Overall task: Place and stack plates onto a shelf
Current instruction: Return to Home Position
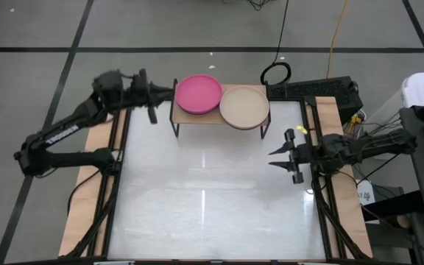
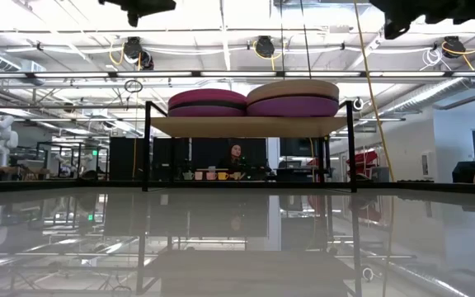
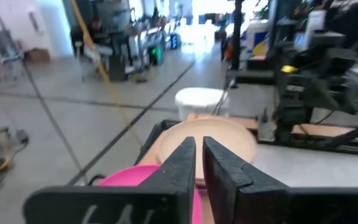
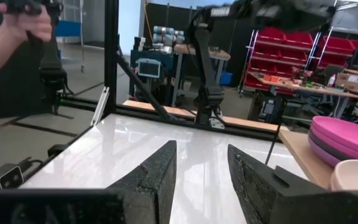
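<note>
**Q:** What is on the left?

**A:** The left claw (image 1: pixel 169 91) hangs just beside the shelf's (image 2: pixel 246 125) left end, pointing at it. Its fingers are clenched almost together and grip nothing.

**Q:** And where are the plates?

**A:** All that show sit on the shelf, in two stacks side by side. The left stack is topped by a pink plate (image 1: pixel 199 93), with a dark plate (image 2: pixel 207 105) showing as a band in the middle. The right stack is a beige plate (image 1: pixel 244 106) on a purple plate (image 2: pixel 295 106). The two stacks touch or nearly touch.

**Q:** How would they handle?

**A:** They look stiff, light and matte, so probably not slippery, though smooth discs could slide on each other if nudged. The only place to grip is the raised rim. A pinch at the outer edge, away from the neighbouring stack, seems best. The beige rim appears to reach past the shelf's near edge, so a knock there could tip it.

**Q:** What is on the right?

**A:** The right claw (image 1: pixel 273 158) hovers over the worktop's (image 1: pixel 205 199) right side, well apart from the shelf. Its fingers are partly open and hold nothing.

**Q:** Is there room to move?

**A:** The worktop in front of the shelf carries nothing. The left claw has the least room, and pulling straight away from the shelf end looks safest.
</note>
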You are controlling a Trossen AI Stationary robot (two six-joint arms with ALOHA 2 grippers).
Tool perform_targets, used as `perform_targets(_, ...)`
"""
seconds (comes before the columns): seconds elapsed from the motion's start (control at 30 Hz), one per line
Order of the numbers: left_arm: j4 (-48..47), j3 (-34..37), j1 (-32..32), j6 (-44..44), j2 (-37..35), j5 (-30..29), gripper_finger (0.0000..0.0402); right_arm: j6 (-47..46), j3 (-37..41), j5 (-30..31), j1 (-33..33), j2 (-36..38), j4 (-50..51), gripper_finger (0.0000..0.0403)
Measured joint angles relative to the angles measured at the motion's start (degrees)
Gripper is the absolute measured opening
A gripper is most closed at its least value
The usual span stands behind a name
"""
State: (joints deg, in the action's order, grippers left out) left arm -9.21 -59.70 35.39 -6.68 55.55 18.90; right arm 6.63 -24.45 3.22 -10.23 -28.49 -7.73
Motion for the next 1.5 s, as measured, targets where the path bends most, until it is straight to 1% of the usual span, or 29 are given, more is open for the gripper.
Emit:
perform_targets(0.13, 9.00, 9.84, -2.44, 1.72, -5.31, -0.35, 0.0009, 0.43, 0.00, 0.07, -0.01, 3.87, 2.97, 0.0125)
perform_targets(0.3, 17.40, 19.28, -5.29, 4.43, -8.97, -0.46, 0.0005, 1.42, 0.00, 1.49, 0.01, 7.15, 3.39, 0.0125)
perform_targets(0.47, 22.90, 26.39, -7.85, 5.44, -10.28, -0.48, 0.0004, 1.70, 0.00, 1.50, -0.01, 9.29, 6.42, 0.0125)
perform_targets(0.7, 29.47, 33.57, -9.39, 7.28, -11.34, -0.92, 0.0004, 0.12, 0.00, 1.49, -0.01, 12.55, 11.55, 0.0125)
perform_targets(0.8, 29.04, 35.75, -9.39, 7.84, -13.57, -0.41, 0.0004, -0.71, 0.00, 1.49, 0.00, 14.52, 12.70, 0.0125)
perform_targets(0.93, 27.57, 37.47, -9.39, 5.91, -20.57, -0.33, 0.0004, -2.92, 0.00, 1.39, -0.01, 18.01, 15.44, 0.0125)
perform_targets(1.0, 26.77, 38.18, -9.39, 5.28, -24.41, -0.49, 0.0004, -2.97, 0.00, 1.39, -0.01, 19.92, 17.62, 0.0125)
perform_targets(1.17, 23.38, 40.38, -9.36, 3.74, -31.82, -0.74, 0.0004, -2.93, 0.00, 1.46, 0.01, 24.10, 19.43, 0.0125)
perform_targets(1.23, 21.34, 41.57, -9.17, 3.60, -33.89, -0.81, 0.0004, -2.95, 0.00, 1.49, -0.01, 25.37, 20.33, 0.0125)
perform_targets(1.3, 21.33, 43.11, -9.07, 4.29, -35.49, -0.87, 0.0004, -2.96, 0.48, 1.47, 0.00, 26.45, 20.29, 0.0125)
perform_targets(1.4, 21.52, 45.67, -9.07, 5.33, -37.48, -0.88, 0.0004, -2.97, 2.48, 1.49, 0.00, 28.17, 19.70, 0.0125)
perform_targets(1.5, 21.33, 48.23, -9.07, 6.17, -39.03, -0.87, 0.0004, -2.97, 4.88, 1.49, -0.01, 28.39, 18.84, 0.0125)
